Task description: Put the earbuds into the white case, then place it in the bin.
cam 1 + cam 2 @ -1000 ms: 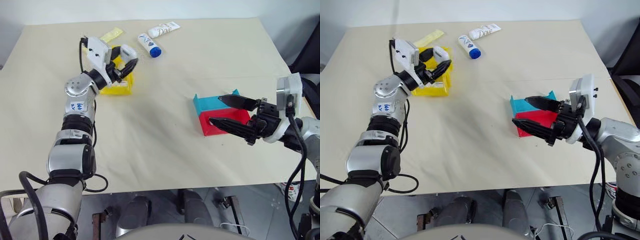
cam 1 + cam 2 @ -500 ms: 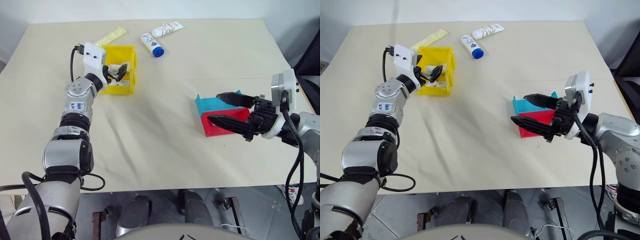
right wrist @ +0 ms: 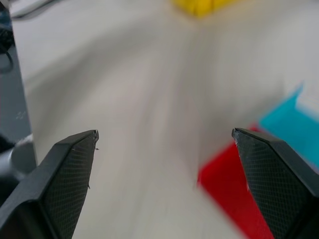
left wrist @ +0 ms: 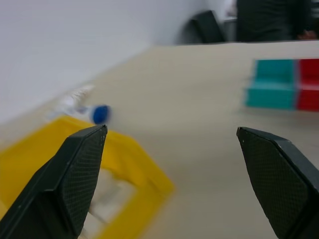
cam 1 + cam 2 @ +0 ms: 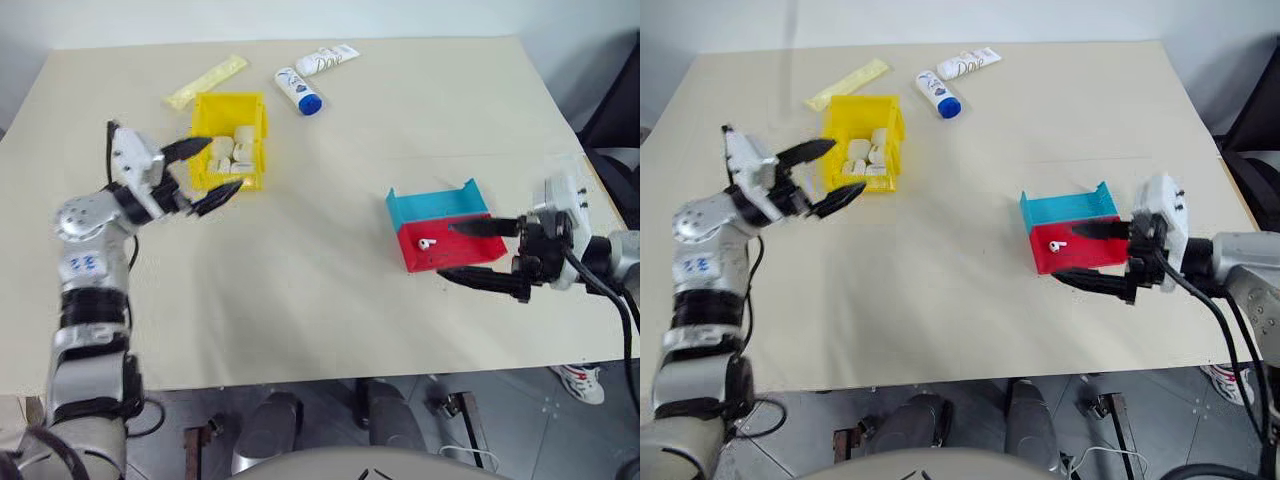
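Left eye view: the bright yellow plastic bin (image 5: 232, 150) holds small white cases; the left gripper (image 5: 212, 172) hangs spread and empty beside it. Right eye view: one tiny white earbud (image 5: 1057, 243) lies in the shallow red tray (image 5: 1080, 252), right gripper (image 5: 1078, 254) spread and empty alongside.

Bare lab-like room: cloth-covered test table (image 5: 330, 300), plain white walls.
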`<action>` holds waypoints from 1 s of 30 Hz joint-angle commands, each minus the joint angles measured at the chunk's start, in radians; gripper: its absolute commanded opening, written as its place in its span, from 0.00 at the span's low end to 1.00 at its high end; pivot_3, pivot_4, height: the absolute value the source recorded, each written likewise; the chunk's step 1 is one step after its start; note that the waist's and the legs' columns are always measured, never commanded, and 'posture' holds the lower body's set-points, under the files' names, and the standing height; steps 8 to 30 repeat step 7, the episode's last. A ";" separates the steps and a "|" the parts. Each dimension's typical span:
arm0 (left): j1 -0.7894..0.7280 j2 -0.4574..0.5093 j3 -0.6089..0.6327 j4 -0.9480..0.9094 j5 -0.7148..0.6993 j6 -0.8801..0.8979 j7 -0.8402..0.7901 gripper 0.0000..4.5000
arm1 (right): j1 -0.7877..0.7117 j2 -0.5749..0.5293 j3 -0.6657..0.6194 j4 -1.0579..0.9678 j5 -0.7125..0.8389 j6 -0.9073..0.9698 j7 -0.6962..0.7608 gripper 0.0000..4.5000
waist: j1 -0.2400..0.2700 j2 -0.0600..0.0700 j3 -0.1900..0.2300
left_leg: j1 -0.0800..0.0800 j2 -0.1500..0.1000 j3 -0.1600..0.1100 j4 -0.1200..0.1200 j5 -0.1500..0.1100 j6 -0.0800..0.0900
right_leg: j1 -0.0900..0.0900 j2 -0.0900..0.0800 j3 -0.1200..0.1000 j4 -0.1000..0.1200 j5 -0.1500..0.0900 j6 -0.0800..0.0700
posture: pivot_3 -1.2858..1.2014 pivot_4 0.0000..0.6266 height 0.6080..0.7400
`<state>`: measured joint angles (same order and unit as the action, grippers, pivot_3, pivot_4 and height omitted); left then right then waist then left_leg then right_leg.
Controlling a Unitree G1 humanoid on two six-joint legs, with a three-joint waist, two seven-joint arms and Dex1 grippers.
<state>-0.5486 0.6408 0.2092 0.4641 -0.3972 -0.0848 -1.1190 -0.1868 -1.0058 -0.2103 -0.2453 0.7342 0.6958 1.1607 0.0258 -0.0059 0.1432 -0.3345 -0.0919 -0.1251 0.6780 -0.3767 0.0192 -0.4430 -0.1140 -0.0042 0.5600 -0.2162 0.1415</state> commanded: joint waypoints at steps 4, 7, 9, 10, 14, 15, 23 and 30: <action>0.105 0.073 0.053 -0.109 -0.049 0.070 -0.041 0.98 | 0.013 -0.036 -0.036 0.130 -0.063 -0.108 0.118 1.00 | 0.007 0.001 0.000 | 0.000 0.000 0.000 0.001 0.000 0.000 | 0.000 0.000 0.000 0.000 0.000 0.000 | 0.52 0.24 1.00; 0.122 0.073 0.058 -0.126 -0.067 0.082 -0.059 0.98 | 0.000 -0.039 -0.027 0.185 -0.093 -0.145 0.148 1.00 | 0.009 0.001 0.000 | 0.000 -0.001 0.000 0.001 0.000 0.000 | 0.001 0.000 0.000 0.000 0.000 0.000 | 0.52 0.24 1.00; 0.122 0.073 0.058 -0.126 -0.067 0.082 -0.059 0.98 | 0.000 -0.039 -0.027 0.185 -0.093 -0.145 0.148 1.00 | 0.009 0.001 0.000 | 0.000 -0.001 0.000 0.001 0.000 0.000 | 0.001 0.000 0.000 0.000 0.000 0.000 | 0.52 0.24 1.00; 0.122 0.073 0.058 -0.126 -0.067 0.082 -0.059 0.98 | 0.000 -0.039 -0.027 0.185 -0.093 -0.145 0.148 1.00 | 0.009 0.001 0.000 | 0.000 -0.001 0.000 0.001 0.000 0.000 | 0.001 0.000 0.000 0.000 0.000 0.000 | 0.52 0.24 1.00; 0.122 0.073 0.058 -0.126 -0.067 0.082 -0.059 0.98 | 0.000 -0.039 -0.027 0.185 -0.093 -0.145 0.148 1.00 | 0.009 0.001 0.000 | 0.000 -0.001 0.000 0.001 0.000 0.000 | 0.001 0.000 0.000 0.000 0.000 0.000 | 0.52 0.24 1.00; 0.122 0.073 0.058 -0.126 -0.067 0.082 -0.059 0.98 | 0.000 -0.039 -0.027 0.185 -0.093 -0.145 0.148 1.00 | 0.009 0.001 0.000 | 0.000 -0.001 0.000 0.001 0.000 0.000 | 0.001 0.000 0.000 0.000 0.000 0.000 | 0.52 0.24 1.00; 0.122 0.073 0.058 -0.126 -0.067 0.082 -0.059 0.98 | 0.000 -0.039 -0.027 0.185 -0.093 -0.145 0.148 1.00 | 0.009 0.001 0.000 | 0.000 -0.001 0.000 0.001 0.000 0.000 | 0.001 0.000 0.000 0.000 0.000 0.000 | 0.52 0.24 1.00; 0.122 0.073 0.058 -0.126 -0.067 0.082 -0.059 0.98 | 0.000 -0.039 -0.027 0.185 -0.093 -0.145 0.148 1.00 | 0.009 0.001 0.000 | 0.000 -0.001 0.000 0.001 0.000 0.000 | 0.001 0.000 0.000 0.000 0.000 0.000 | 0.52 0.24 1.00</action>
